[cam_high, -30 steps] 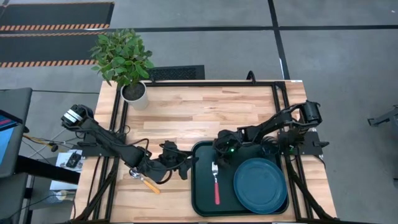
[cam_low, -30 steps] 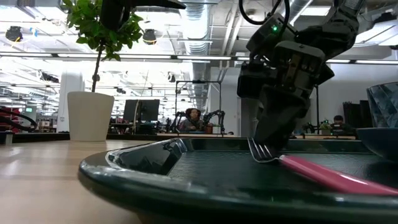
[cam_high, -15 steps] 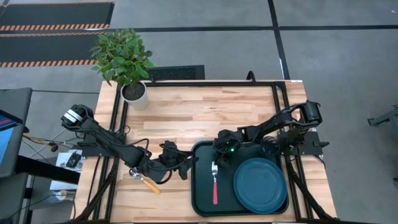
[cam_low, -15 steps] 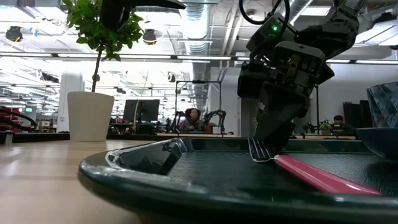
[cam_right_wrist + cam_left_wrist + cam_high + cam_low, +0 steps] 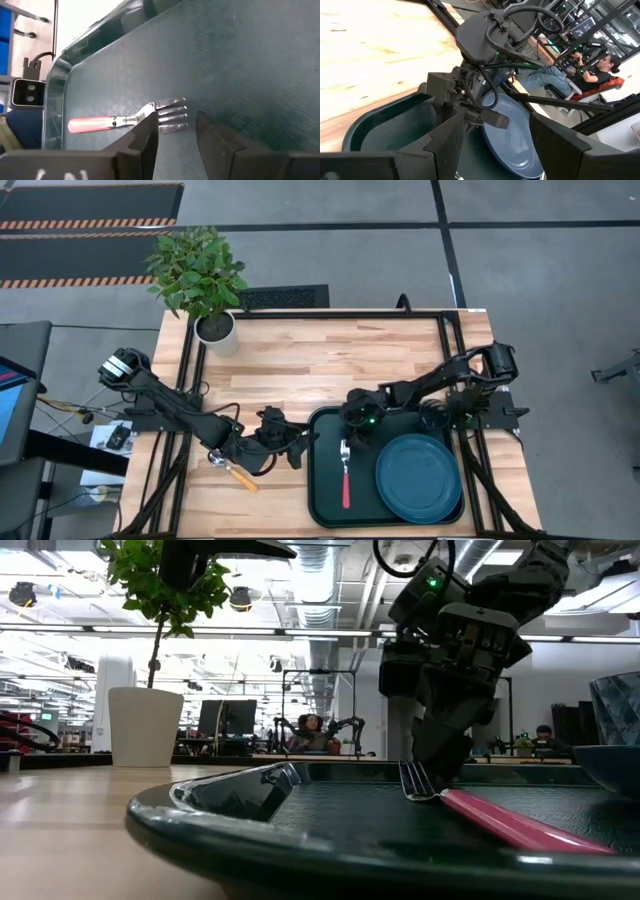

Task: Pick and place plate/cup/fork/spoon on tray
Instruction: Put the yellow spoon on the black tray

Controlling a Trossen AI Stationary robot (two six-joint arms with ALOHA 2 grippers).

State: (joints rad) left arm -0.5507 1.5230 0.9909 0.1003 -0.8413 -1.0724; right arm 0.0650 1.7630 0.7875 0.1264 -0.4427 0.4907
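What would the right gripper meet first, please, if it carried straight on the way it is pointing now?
Most likely the fork: the right gripper points down at the tray, its open fingers either side of the tines. Just beneath lies the tray floor. How far above the tines it is remains unclear.

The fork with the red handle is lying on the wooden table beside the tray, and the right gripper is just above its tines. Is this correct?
Not quite. The fork lies inside the tray, left of the plate, not on the wooden table; the high view shows this. The rest holds: the right gripper is just above its tines, open.
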